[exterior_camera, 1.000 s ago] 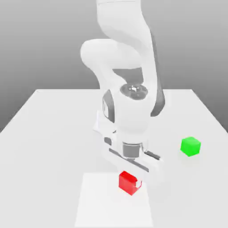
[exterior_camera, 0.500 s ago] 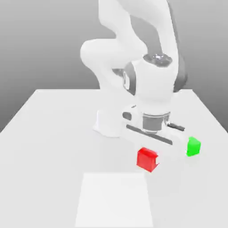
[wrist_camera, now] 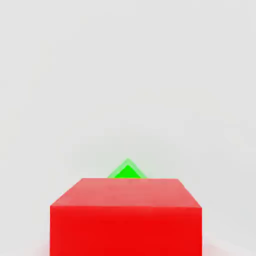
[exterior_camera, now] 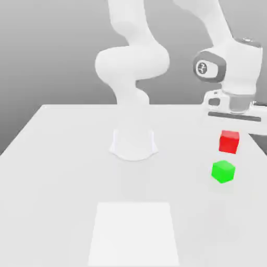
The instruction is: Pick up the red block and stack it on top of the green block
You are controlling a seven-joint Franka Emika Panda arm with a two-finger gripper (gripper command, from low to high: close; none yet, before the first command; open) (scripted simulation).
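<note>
Gripper (exterior_camera: 230, 134) clamped on the red block (exterior_camera: 229, 141), which hangs in the air clear of the table (exterior_camera: 62, 172), at the exterior view's right. Green block (exterior_camera: 223, 171) sits on the table directly below the red one, with a visible gap between them; not touching. In the hand view the red block (wrist_camera: 126, 216) is close to the camera and the green block (wrist_camera: 128, 171) peeks out just past its far edge. Arm's base (exterior_camera: 133, 143) stands mid-table, well apart from both blocks
</note>
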